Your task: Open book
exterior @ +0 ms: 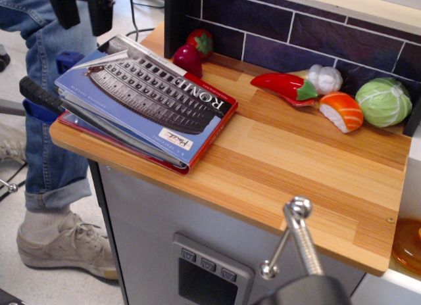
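Blue covers the large thin book (148, 98) that we see lying shut on the pale wooden countertop (283, 167), at about nine o'clock of the board, its left corner overhanging the edge. Its cover carries a grey Colosseum photo, white "ROME" lettering and a small white label (170, 139), with red edging showing beneath.

At eleven o'clock, above the book's far corner, we find the black gripper (83, 9), its two fingers (100, 14) hanging apart with a clear gap between them, grasping nothing and not touching the book.

Just beyond the book at twelve o'clock sit a dark purple toy onion (187, 60) and a red toy strawberry (200, 41) against the dark tiled wall (316, 29). Towards two o'clock we see a red toy chilli pepper (284, 88), a white toy garlic bulb (325, 78), an orange toy salmon piece (342, 111) and a green toy cabbage (383, 101), all well apart from the book.

A person's denim-clad leg (46, 88) stands at nine o'clock beside the counter.
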Action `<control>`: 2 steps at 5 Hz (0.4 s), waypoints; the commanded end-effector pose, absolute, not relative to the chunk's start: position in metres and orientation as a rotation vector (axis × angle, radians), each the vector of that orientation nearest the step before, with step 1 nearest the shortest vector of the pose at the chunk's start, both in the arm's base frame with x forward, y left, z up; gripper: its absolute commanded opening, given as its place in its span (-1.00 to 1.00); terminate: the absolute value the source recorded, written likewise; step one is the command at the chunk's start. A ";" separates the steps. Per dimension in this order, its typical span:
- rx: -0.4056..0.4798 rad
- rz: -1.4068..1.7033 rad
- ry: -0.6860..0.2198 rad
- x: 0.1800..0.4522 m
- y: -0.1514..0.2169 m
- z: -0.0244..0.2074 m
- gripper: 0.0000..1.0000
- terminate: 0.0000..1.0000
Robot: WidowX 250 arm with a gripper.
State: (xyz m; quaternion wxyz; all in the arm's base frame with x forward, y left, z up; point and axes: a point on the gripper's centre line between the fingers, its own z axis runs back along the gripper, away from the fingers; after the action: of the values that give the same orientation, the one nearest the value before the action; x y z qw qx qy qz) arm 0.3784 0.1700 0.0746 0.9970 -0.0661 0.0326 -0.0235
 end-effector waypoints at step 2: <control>-0.151 -0.065 -0.118 0.395 0.118 0.091 1.00 -1.00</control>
State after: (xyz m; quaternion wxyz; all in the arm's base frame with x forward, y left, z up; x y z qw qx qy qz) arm 0.3885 0.1162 0.0541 0.9947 -0.0957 -0.0238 -0.0303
